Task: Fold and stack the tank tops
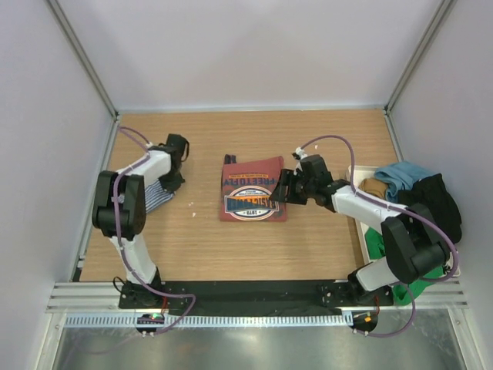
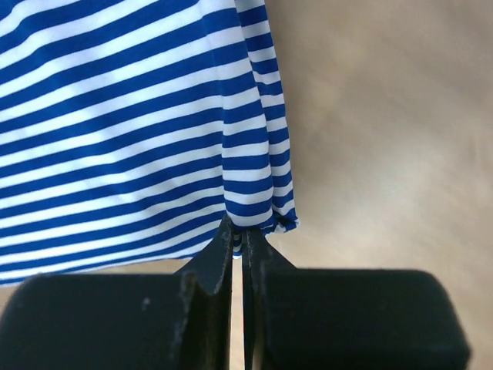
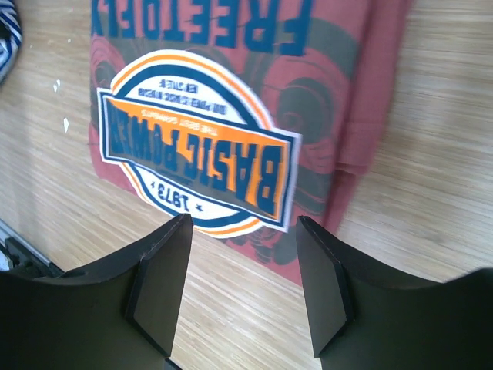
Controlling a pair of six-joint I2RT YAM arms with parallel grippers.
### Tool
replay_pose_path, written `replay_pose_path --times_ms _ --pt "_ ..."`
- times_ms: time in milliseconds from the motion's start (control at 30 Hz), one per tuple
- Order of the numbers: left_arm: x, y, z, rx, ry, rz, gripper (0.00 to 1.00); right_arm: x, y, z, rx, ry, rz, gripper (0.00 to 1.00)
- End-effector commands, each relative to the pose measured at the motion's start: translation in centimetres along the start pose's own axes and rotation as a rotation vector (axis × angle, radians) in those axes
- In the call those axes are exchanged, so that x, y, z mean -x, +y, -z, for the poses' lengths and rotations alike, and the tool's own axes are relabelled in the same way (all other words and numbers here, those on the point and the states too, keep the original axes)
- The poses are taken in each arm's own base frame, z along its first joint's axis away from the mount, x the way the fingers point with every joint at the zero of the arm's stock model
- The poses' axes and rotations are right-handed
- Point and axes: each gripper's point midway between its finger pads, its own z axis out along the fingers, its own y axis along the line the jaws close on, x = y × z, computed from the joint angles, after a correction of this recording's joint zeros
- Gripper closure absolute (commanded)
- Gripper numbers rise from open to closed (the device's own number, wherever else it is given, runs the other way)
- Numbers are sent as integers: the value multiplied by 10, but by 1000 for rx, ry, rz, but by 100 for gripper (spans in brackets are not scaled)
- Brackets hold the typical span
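Note:
The navy-and-white striped tank top (image 1: 157,196) lies bunched at the table's left, under my left arm. My left gripper (image 1: 172,182) is shut on a folded corner of it (image 2: 254,208), the cloth pinched between the closed fingertips (image 2: 240,240). The rust-red tank top (image 1: 253,199) lies folded flat in the middle of the table, its round printed badge facing up (image 3: 196,146). My right gripper (image 1: 282,192) hovers at that top's right edge. It is open with nothing between its fingers (image 3: 163,287), and bare wood shows below the gap (image 3: 243,262).
At the right edge a white tray (image 1: 362,231) holds a pile of other clothes: blue (image 1: 400,177), black (image 1: 436,202), brown (image 1: 375,187) and green (image 1: 377,243). Small white specks (image 1: 193,205) lie on the wood between the two tops. White walls enclose the table.

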Motion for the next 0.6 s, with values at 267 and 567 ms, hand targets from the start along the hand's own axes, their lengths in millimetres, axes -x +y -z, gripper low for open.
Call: replay_pose_path --times_ms 267,567 --pt "-145 -46 111 -332 -72 -114 80 15 66 -15 98 -7 56 38" --pt "-131 -7 146 -361 -167 -36 0 -2 113 -37 168 64 74 39"
